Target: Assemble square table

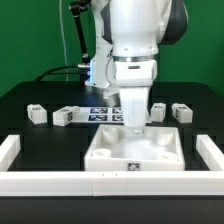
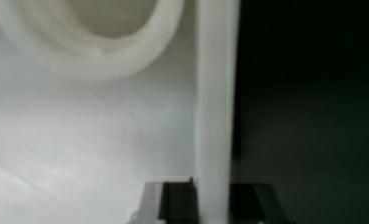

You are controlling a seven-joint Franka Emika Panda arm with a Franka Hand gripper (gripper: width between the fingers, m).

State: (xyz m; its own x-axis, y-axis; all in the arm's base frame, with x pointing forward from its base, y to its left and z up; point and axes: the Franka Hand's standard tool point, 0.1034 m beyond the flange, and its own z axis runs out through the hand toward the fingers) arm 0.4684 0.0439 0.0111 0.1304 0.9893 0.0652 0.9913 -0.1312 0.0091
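From my feed, the black bench (image 1: 30,95) is fenced by low white walls (image 1: 60,182), and the arm (image 1: 135,40) stands over its middle. The top (image 1: 150,155) lies just behind the front wall, hollow side up. Four legs (image 1: 65,116) lie loose behind it — two on each side of the marker board (image 1: 100,113). The pincer (image 1: 133,120) is closed tight on the top's far rim (image 2: 213,100) — I see that wall between its fingers (image 2: 172,205).

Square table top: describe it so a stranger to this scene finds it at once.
On the black table, inside the low white border walls, the square table top lies under the gripper. Unlike the small legs behind it, it is a big rimmed tray with a tag on its camera-facing side.
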